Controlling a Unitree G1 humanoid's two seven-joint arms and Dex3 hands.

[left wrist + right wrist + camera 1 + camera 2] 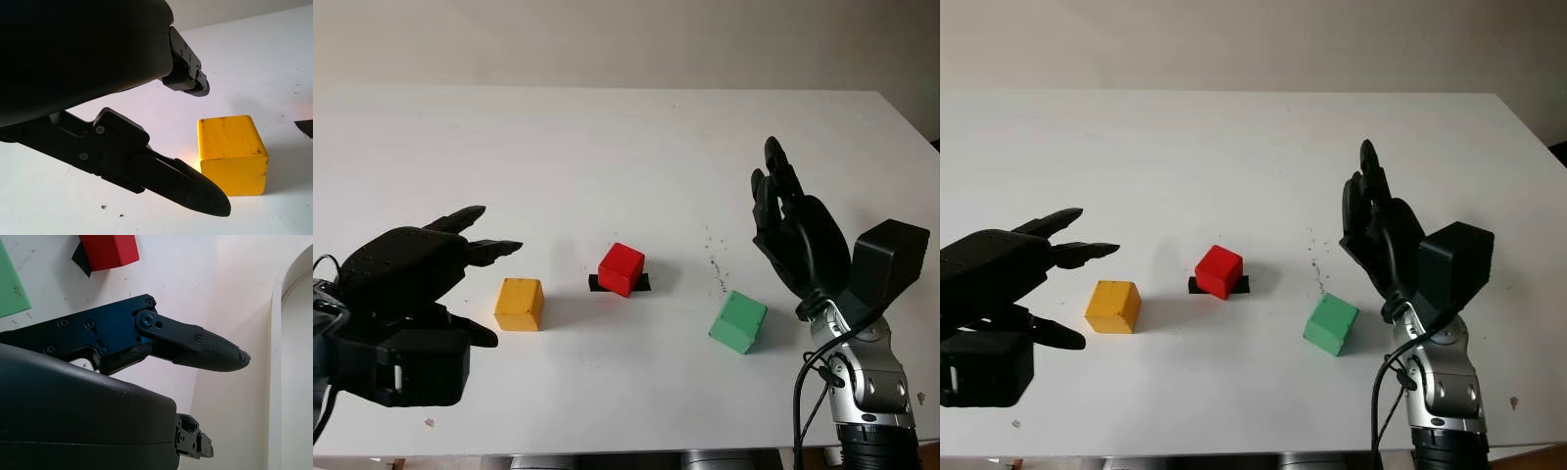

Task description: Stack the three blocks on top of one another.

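Left hand (431, 269) — beside yellow block (519, 304)

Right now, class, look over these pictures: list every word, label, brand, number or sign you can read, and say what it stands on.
None: no readable text anywhere.
Yellow block: plain faces, only small dark scuffs.
Red block: plain, sitting on a black patch with no lettering.
Green block: plain.
Left hand and right hand: black shells, no brand or number to read.
Table: only dark specks.

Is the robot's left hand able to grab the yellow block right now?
Probably yes. The left hand is open and sits just beside the yellow block, fingers pointing toward it. Nothing lies between them, and the red block stands apart on the far side.
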